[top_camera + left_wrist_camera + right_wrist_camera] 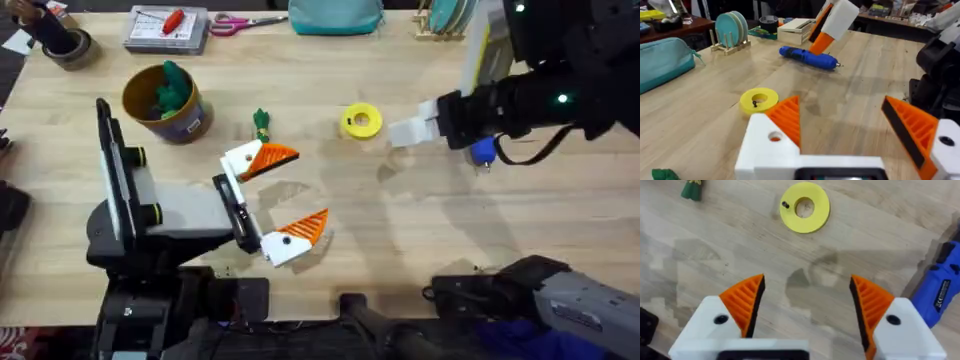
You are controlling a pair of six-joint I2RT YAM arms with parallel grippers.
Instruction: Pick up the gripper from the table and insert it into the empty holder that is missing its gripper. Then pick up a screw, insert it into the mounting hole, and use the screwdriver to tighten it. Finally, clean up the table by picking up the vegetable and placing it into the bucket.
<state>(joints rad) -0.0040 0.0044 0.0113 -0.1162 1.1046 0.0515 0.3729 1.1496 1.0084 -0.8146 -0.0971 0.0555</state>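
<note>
Jaws: both grippers stand spread wide with nothing between the pads.
Overhead: left gripper (280,205) holds mid-table; right gripper (405,132) hangs near the yellow ring (362,120). One vegetable (261,123) lies just above the left gripper, more green sits in the bucket (164,102); the screwdriver (483,150) peeks from under the right arm.
Left wrist: shows the screwdriver (808,57) whole, lying flat with its tip toward the table's middle.
Right wrist: a small dark screw (785,204) sits on the ring (804,207).
Step, as I judge: fetching the screw. Centre the pads over it, descend straight, close gently.
</note>
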